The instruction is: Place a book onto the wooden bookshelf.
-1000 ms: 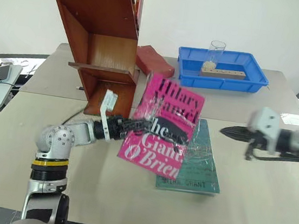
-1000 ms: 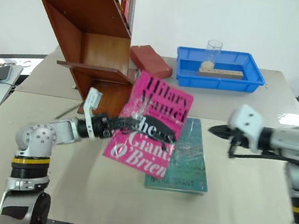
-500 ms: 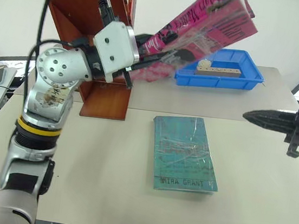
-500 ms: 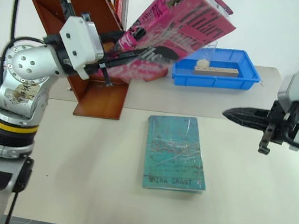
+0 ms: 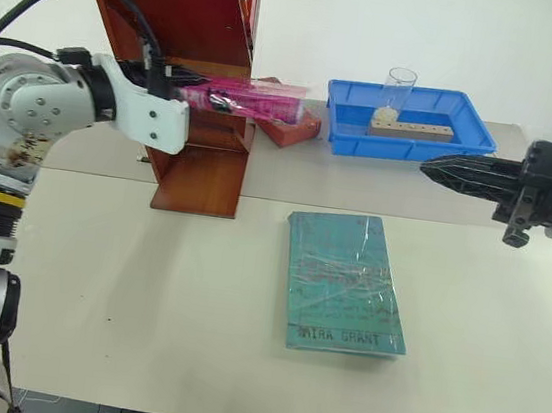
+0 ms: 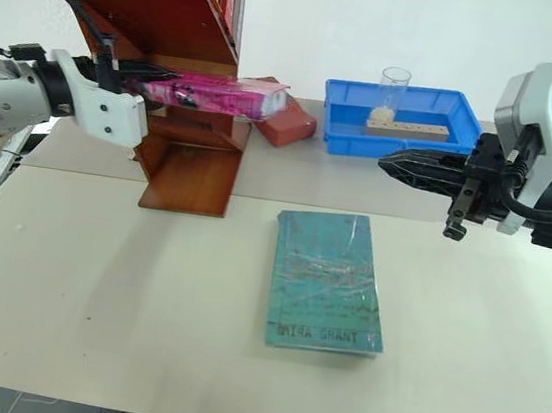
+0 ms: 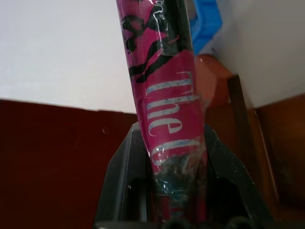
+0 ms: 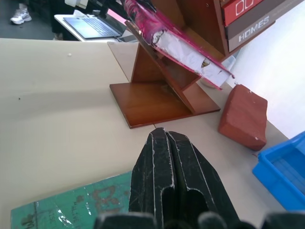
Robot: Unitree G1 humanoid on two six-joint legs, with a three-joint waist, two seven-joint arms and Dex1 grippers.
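Note:
My left gripper is shut on the pink book, gripping one end. The book lies nearly flat and level in the air, just above the lower shelf of the wooden bookshelf. Its free end sticks out to the right past the shelf's side. I cannot tell whether it touches the shelf. The left wrist view shows the book clamped between the two black fingers. My right gripper is shut on nothing and hovers level over the right of the table, pointing left toward the bookshelf.
A teal-green book lies flat in the middle of the table. A brick-red block sits beside the shelf's base. A blue tray at the back holds a glass and a wooden block. A laptop stands left of the table.
My left arm rolled the pink book from steeply tilted to flat and brought it up to the shelf's front. My right gripper rose and moved left, still shut.

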